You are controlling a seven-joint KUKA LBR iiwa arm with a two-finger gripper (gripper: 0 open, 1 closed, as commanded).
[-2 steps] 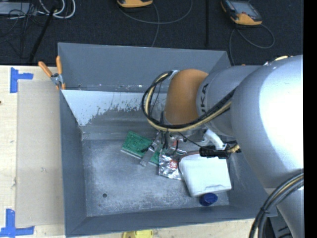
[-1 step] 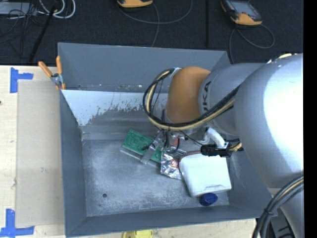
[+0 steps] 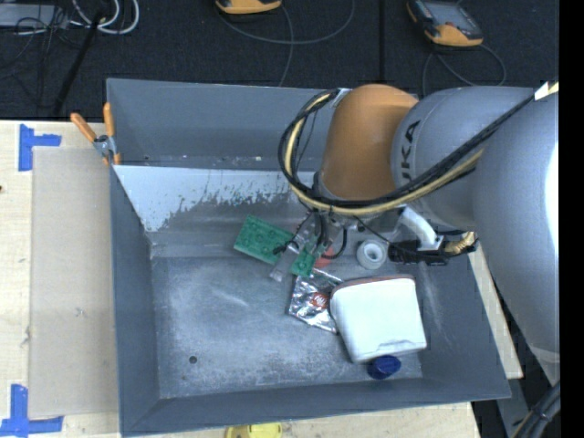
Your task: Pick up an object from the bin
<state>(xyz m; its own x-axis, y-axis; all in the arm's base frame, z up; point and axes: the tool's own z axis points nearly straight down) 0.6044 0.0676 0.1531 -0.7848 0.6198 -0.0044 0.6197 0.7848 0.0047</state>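
Green circuit board [image 3: 260,238] lies beside the jaws.

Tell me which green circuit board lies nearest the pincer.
The smaller green board, just below the pincer; the larger green board lies farther left.

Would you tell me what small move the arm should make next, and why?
Probably lower the gripper slightly: it sits at the back of the bin, right over the small green board piece, with the silver foil packet just in front.
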